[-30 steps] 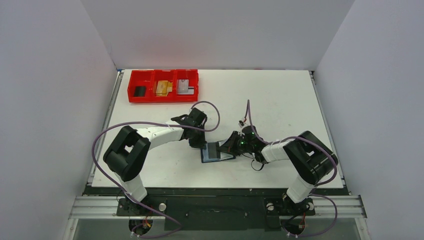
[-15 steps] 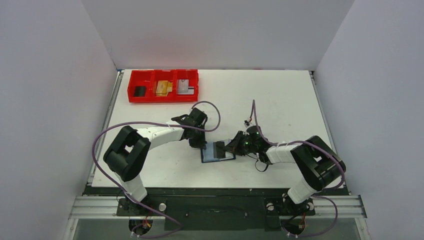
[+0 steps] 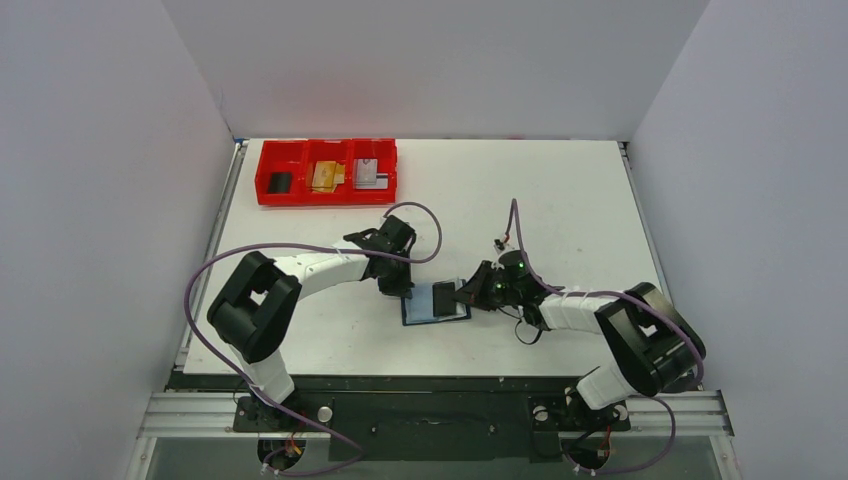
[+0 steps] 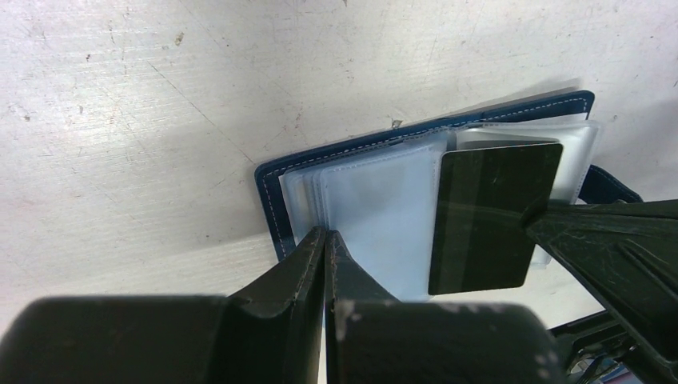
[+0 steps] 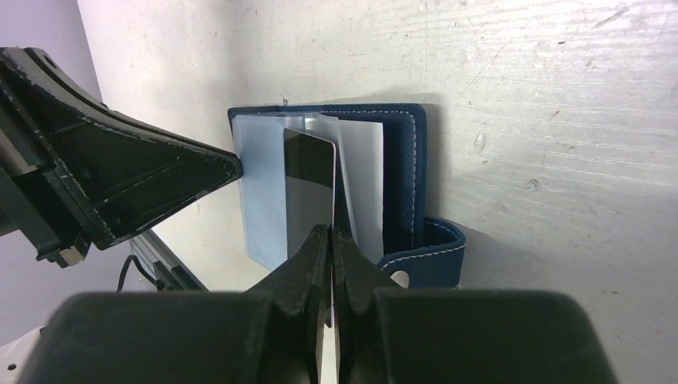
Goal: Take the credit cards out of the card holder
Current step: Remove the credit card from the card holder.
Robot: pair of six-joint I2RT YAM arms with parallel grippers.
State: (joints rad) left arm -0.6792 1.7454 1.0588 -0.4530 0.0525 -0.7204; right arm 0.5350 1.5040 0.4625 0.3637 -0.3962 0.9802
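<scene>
The card holder (image 3: 432, 312) lay open and flat on the scuffed white table (image 4: 120, 120) between the two arms. It was a navy bifold with pale stitching along its rim, and frosted clear plastic sleeves (image 4: 384, 200) fanned from its inside. A short strap tab (image 5: 428, 256) curled off one edge.

The right gripper (image 5: 330, 232) had its fingers pinched on the edge of a glossy black card (image 4: 492, 216). This was a thin rectangle with rounded corners, lying over the sleeves and partly out of a pocket. No print could be read on its face.

The left gripper (image 4: 324, 236) had its fingers pressed together, with their tips set on the sleeve edge at the holder's other side.

Far off at the back-left corner stood a red plastic tray (image 3: 327, 197) with three compartments. A tan-gold card (image 3: 324, 176) sat in the middle one, a silvery card (image 3: 369, 174) in the right one and a dark object (image 3: 280, 182) in the left one. Their markings were too small to read.
</scene>
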